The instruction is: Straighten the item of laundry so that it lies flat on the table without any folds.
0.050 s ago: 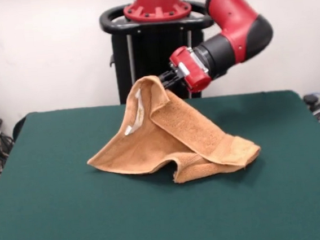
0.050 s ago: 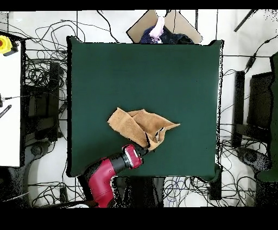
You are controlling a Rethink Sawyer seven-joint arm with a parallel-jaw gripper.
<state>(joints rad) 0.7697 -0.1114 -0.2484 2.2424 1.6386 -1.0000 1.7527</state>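
From the front we see the tool (image 1: 169, 78) pinching a corner of the terry towel (image 1: 173, 136), lifting it into a peak so its folds can fall open while the rest drags on the tabletop (image 1: 56, 221). From overhead, the towel (image 2: 138, 127) lies crumpled mid-tabletop (image 2: 108, 70), the tool (image 2: 145, 147) clamped on its robot-side edge.

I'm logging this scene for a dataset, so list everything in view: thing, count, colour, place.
towel: one, orange-tan, mid-table, one part lifted, the rest crumpled on the top
tag: one, white, on the towel's raised side
table: one, dark green top
cables: many, dark, on the floor around the table
cardboard box: one, brown, with pink and dark cloth items in it, beyond the table's far edge in the overhead view
arm: one, red and black
gripper: one, black, shut on the towel's raised part
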